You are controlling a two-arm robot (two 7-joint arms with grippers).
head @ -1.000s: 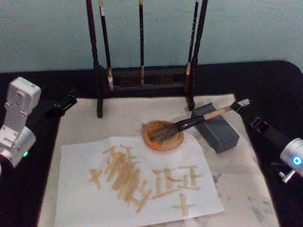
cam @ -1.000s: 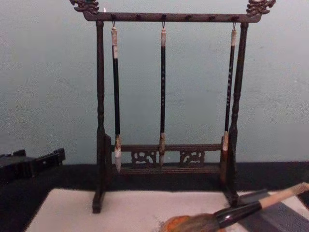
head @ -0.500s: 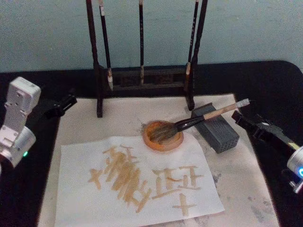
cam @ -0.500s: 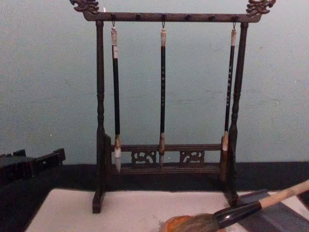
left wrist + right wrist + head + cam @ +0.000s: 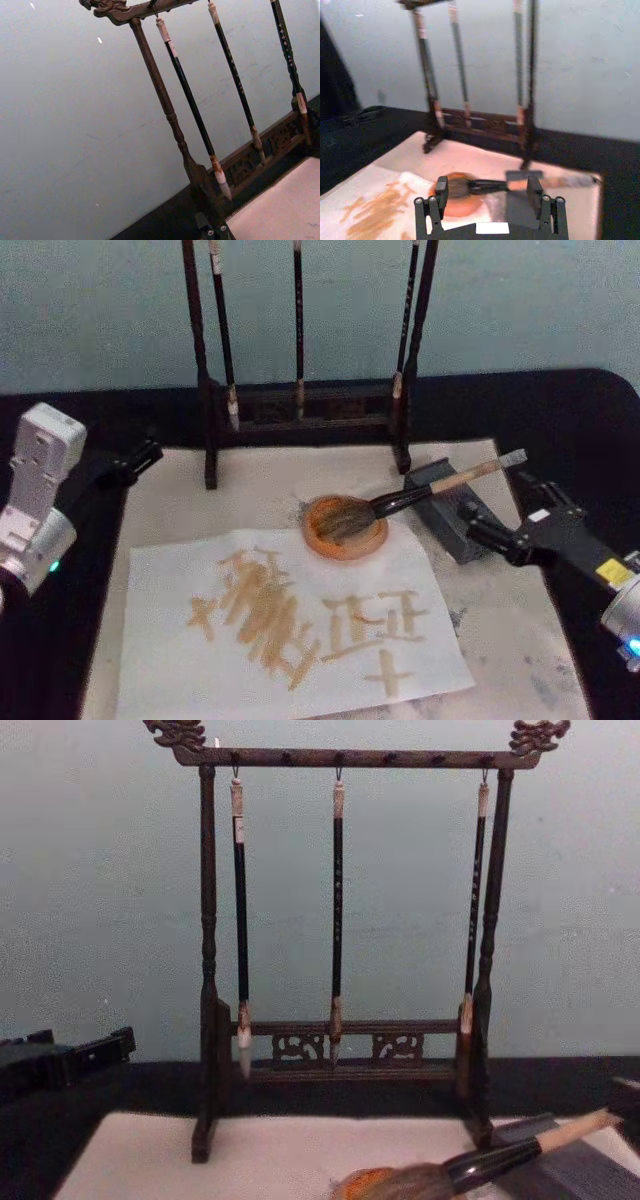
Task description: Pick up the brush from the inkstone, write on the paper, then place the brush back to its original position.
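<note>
The brush (image 5: 420, 495) lies with its grey-brown bristles in the round orange inkstone (image 5: 343, 528). Its tan handle rests across a grey block (image 5: 455, 510). The paper (image 5: 170, 580) lies in front of the inkstone and carries tan strokes. My right gripper (image 5: 475, 523) stands open just right of the block, below the brush handle and apart from it. In the right wrist view the gripper (image 5: 487, 189) holds nothing, and the brush (image 5: 485, 186) lies beyond its fingers (image 5: 440, 187). My left gripper (image 5: 140, 455) is parked, open, at the left edge of the mat.
A dark wooden rack (image 5: 300, 405) with three thin hanging brushes (image 5: 337, 910) stands at the back of the pale felt mat (image 5: 510, 630). Black tabletop surrounds the mat. The chest view shows the brush (image 5: 500, 1155) and the inkstone (image 5: 358, 1185) low at the right.
My right gripper has moved away from the handle's end, toward me and leftward, and now points at the grey block. The brush stays on the inkstone. The left arm has not moved.
</note>
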